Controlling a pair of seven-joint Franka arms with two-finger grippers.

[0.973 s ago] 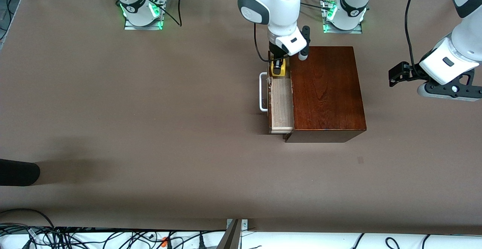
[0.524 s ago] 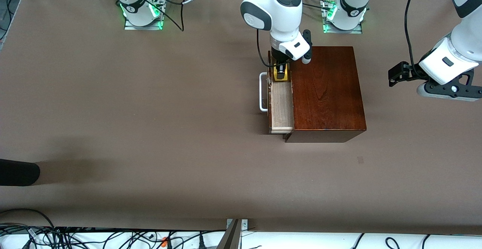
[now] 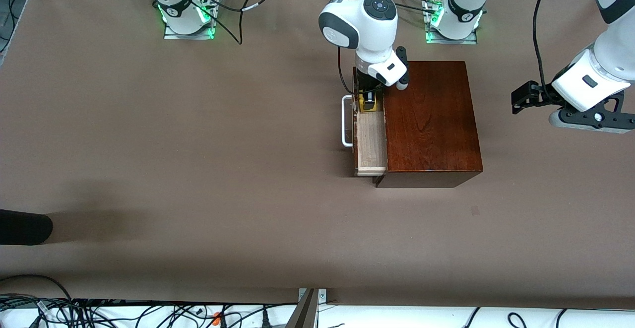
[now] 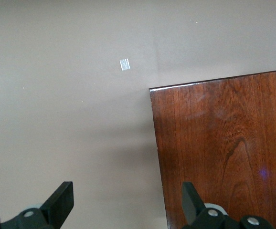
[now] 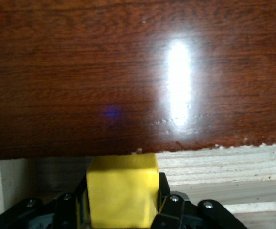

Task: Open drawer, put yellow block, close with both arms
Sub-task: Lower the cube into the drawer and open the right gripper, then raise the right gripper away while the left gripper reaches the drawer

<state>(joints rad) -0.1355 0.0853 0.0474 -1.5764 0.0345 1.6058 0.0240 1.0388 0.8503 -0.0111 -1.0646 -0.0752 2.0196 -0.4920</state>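
Toward the left arm's end of the broad brown table [image 3: 198, 144], one glossy dark wooden box [image 3: 431, 119] is standing with wide bare tabletop lying open all round it. Its one drawer, a pale light-wood tray with a dark reddish-brown front and a white U-shaped handle [image 3: 370, 139], is sitting pulled out toward the right arm's end, its pale floor mostly bare and its edge nearest the front camera lying just proud of the box's corner.

Two white jointed arms are showing. The right arm is reaching across from its base and pointing straight down, its right gripper [image 3: 367, 100] lowered into the drawer's end farthest from the front camera, fingers clenched on the one small bright yellow cube [image 5: 122, 195], which is sitting just inside the tray beside the box's wall. The left arm is waiting, its left gripper [image 4: 128, 202] hovering over the table beside the box, fingers spread wide and holding nothing.
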